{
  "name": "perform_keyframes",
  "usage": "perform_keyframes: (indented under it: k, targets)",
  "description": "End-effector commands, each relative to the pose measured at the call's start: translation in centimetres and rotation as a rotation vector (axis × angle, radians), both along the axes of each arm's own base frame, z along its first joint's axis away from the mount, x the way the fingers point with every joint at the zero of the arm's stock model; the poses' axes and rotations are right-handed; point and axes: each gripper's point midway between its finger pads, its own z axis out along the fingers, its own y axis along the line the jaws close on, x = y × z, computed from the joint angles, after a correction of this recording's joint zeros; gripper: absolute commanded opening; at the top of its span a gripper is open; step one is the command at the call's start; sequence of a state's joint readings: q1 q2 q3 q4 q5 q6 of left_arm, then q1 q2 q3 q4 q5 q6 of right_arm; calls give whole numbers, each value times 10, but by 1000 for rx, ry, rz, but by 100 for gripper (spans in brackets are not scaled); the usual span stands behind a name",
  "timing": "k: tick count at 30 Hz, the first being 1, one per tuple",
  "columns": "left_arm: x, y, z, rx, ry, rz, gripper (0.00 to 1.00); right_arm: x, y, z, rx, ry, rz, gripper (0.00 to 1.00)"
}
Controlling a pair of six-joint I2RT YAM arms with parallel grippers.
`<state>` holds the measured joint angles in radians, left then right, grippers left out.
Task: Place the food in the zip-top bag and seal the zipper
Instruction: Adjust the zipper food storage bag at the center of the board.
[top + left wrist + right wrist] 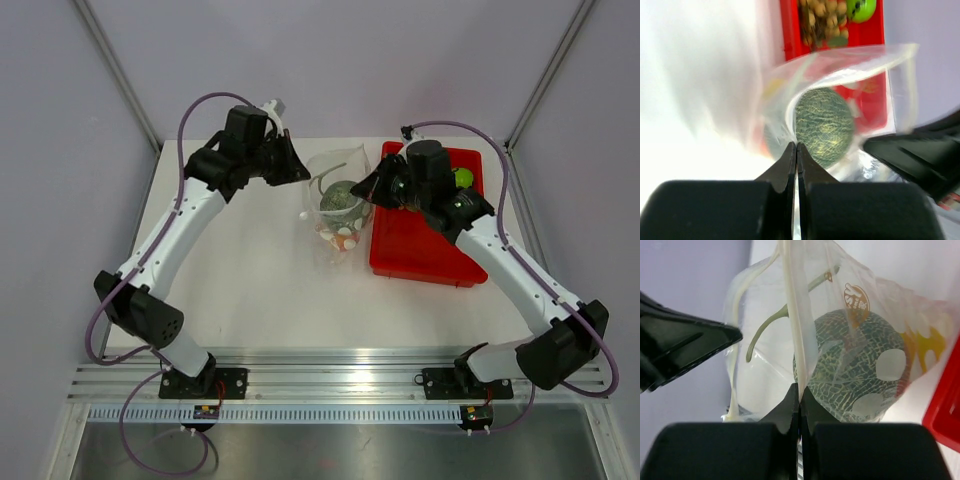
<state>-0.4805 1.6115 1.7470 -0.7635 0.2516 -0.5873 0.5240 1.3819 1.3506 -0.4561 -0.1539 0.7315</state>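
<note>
The left gripper (796, 151) is clenched on the left edge of the bag (767, 365). The right gripper (799, 392) is clenched on the bag's right edge, pinching the whitish zipper (792, 315). The mouth gapes between them. The melon (855, 365) sits inside the bag, which stands on the table (250, 290) just left of the tray (420, 255). The longan cluster (822, 20) and apple (861, 7) lie at the tray's far end.

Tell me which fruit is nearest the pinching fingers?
The netted grey-green melon, inside the clear bag pinched by left gripper and right gripper. The green apple and longan cluster lie farther off, on the red tray.
</note>
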Motion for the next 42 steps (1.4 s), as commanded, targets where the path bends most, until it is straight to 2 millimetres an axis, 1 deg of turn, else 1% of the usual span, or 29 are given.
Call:
perform_keyframes:
  k: [1, 2, 3, 4, 5, 6, 7, 9, 12, 13, 14, 18, 20, 23, 24, 26, 27, 28, 30, 31, 32, 33, 35, 36, 38, 39, 40, 41, 42]
  targets:
    - [-3, 24, 59, 26, -185, 40, 0, -3, 10, 17, 9, -74, 75, 0]
    - [-3, 24, 55, 32, -180, 36, 0, 1, 10, 3, -6, -59, 68, 0]
    - [-3, 23, 41, 44, -152, 27, 0, 4, 10, -16, -30, -21, 62, 0]
    - [-2, 22, 33, 53, -136, 24, 0, 11, 11, -50, -72, 57, 55, 0]
    - [1, 21, 15, 79, -94, 22, 0, 9, 11, -65, -96, 112, 64, 0]
    - [2, 21, 7, 93, -72, 19, 0, 10, 16, -72, -100, 137, 79, 0]
    - [2, 20, 1, 104, -54, 13, 0, 10, 22, -74, -82, 156, 103, 0]
    - [0, 21, 1, 106, -54, 3, 0, 10, 27, -51, -28, 97, 110, 0]
    - [-1, 23, 8, 103, -93, 8, 0, 13, 22, -32, -31, 22, 91, 0]
    - [-1, 24, 7, 106, -91, 7, 0, 15, 19, -34, -45, 19, 77, 0]
    - [-1, 24, -3, 119, -75, 4, 0, 14, 18, -40, -67, 19, 85, 0]
    - [-4, 20, -41, 141, 11, -22, 0, 15, 15, -103, -180, 157, 103, 0]
    - [-6, 16, -51, 130, 43, -39, 0, 13, 18, -106, -175, 178, 125, 0]
    - [-6, 11, -33, 95, 11, -52, 0, 14, 21, -80, -149, 127, 135, 2]
    - [-1, 11, -10, 82, -37, -43, 0, 20, 22, -52, -135, 71, 129, 4]
    - [-3, 14, 11, 81, -65, -38, 0, 19, 18, -30, -149, 33, 132, 6]
    - [-1, 16, 30, 71, -109, -22, 0, 19, 17, -7, -131, -18, 129, 11]
    - [-2, 17, 37, 66, -123, -18, 0, 18, 16, 1, -127, -38, 130, 17]
    - [-4, 17, 46, 50, -145, -23, 0, 14, 14, 6, -123, -58, 133, 8]
    - [-6, 16, 41, 50, -135, -27, 0, 14, 13, 2, -125, -53, 133, 0]
    - [-4, 13, 38, 38, -135, -32, 0, 14, 14, -3, -125, -52, 138, 0]
    - [-5, 9, 28, 33, -108, -49, 0, 11, 16, -26, -136, -3, 155, 0]
    - [-5, 2, -3, 28, -41, -74, 0, 12, 21, -49, -133, 45, 164, 0]
    - [-5, -4, -18, 19, -4, -99, 0, 11, 21, -77, -154, 101, 165, 0]
    - [-3, -8, -53, 39, 62, -100, 0, 15, 22, -99, -168, 136, 150, 0]
    - [-3, -10, -64, 47, 92, -105, 0, 18, 22, -117, -193, 176, 148, 0]
    - [-1, -12, -82, 63, 139, -106, 0, 18, 23, -124, -204, 196, 157, 0]
    - [-3, -15, -84, 69, 155, -120, 0, 14, 22, -131, -223, 232, 165, 0]
    - [-5, -18, -85, 69, 163, -133, 0, 15, 24, -129, -220, 230, 174, 1]
